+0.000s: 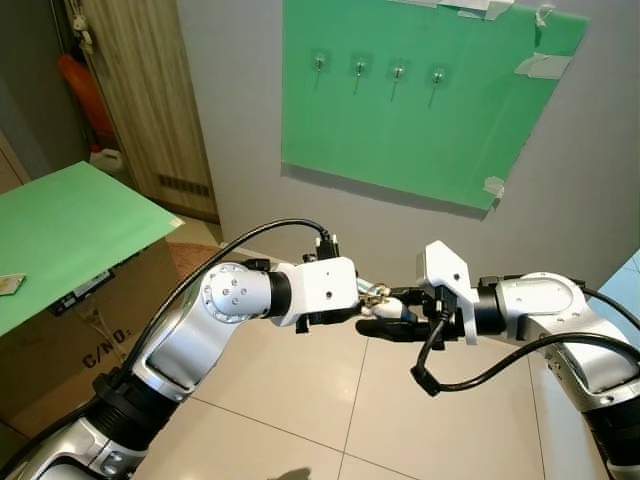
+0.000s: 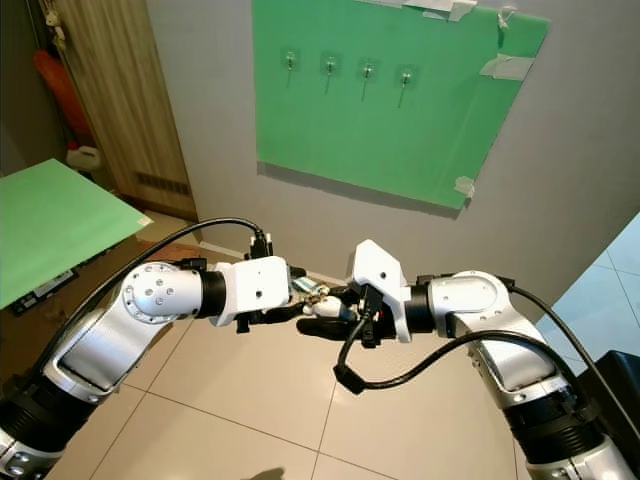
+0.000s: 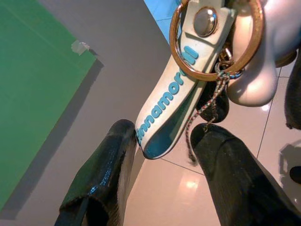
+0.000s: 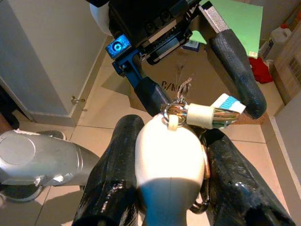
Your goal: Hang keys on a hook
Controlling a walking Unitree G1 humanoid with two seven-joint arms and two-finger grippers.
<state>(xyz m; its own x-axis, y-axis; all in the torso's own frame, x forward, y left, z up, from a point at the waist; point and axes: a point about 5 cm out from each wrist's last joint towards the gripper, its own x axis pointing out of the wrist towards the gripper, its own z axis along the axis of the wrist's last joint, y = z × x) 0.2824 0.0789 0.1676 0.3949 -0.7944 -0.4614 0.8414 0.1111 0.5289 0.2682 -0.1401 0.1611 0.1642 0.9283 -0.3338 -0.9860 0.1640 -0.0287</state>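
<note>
- Wall was plain grey, with a green board taped on it.
- Floor was glossy beige tile, catching light glare.
- Wooden door stood on the left.
- Cardboard box carried a green sheet on top.

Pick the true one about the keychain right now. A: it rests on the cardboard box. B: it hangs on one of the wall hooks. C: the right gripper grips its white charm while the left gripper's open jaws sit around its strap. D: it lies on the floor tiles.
C: the right gripper is clamped on the keychain by its white charm, and the left gripper stands open around the strap.
</note>
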